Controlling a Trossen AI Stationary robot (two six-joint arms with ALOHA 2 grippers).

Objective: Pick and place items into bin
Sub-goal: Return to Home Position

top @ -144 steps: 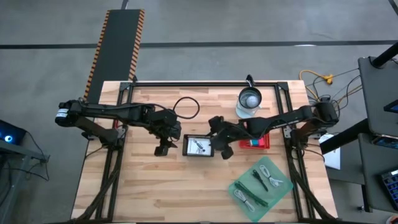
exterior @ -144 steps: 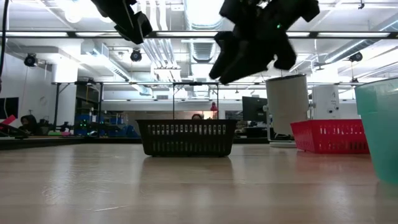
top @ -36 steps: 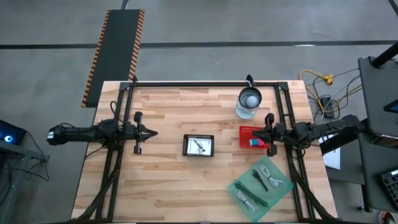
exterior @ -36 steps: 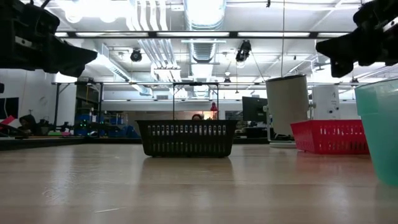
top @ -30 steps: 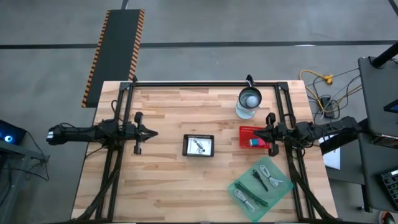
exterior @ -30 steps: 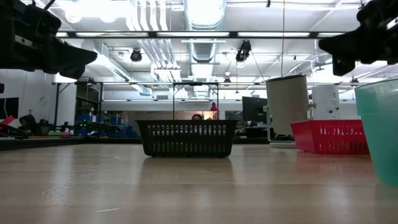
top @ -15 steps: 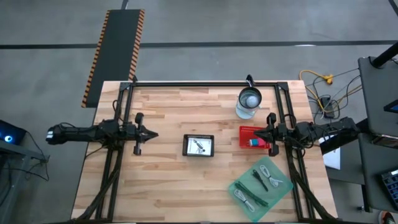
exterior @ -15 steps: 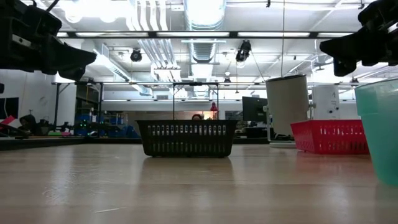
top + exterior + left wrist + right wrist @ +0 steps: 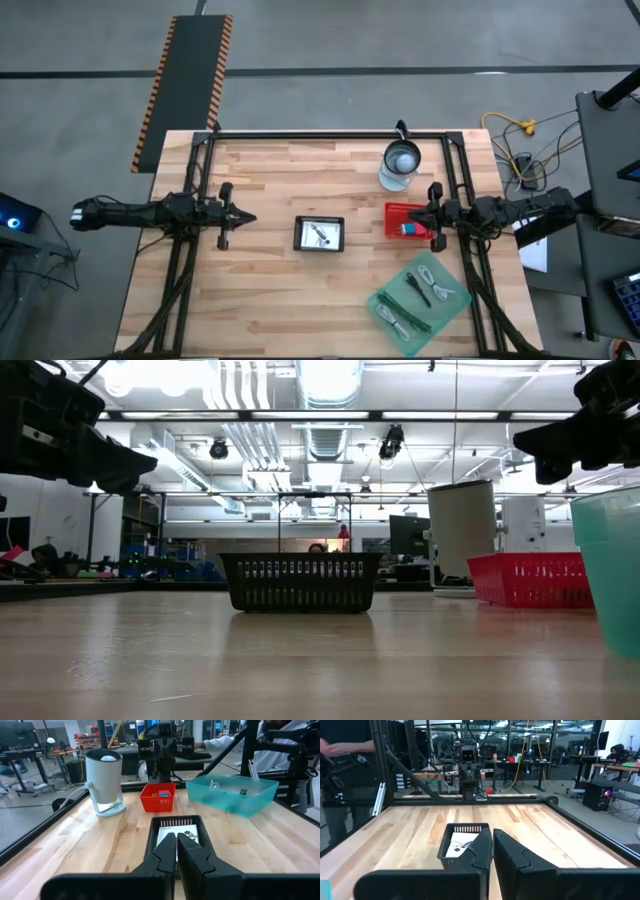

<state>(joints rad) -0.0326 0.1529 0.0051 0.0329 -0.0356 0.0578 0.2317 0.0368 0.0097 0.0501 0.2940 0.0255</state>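
Observation:
The black bin [image 9: 319,233] stands at the table's middle, with white printed cards [image 9: 318,234] lying in it. Coiled white cables [image 9: 432,277], a dark stick [image 9: 418,289] and a green strip [image 9: 404,311] lie in a teal tray [image 9: 388,296] at the near right. My left gripper [image 9: 249,216] hovers shut left of the bin, pointing at it [image 9: 176,851]. To the right of the bin, my right gripper [image 9: 411,213] hovers shut over a red basket [image 9: 408,221] and also points at the bin [image 9: 492,846]. Neither gripper holds anything.
A white cylindrical appliance [image 9: 401,165] stands at the far right, behind the red basket, which holds a small item [image 9: 405,228]. Black frame rails [image 9: 330,134] run along the far edge and both sides of the table. Bare wood lies around the bin.

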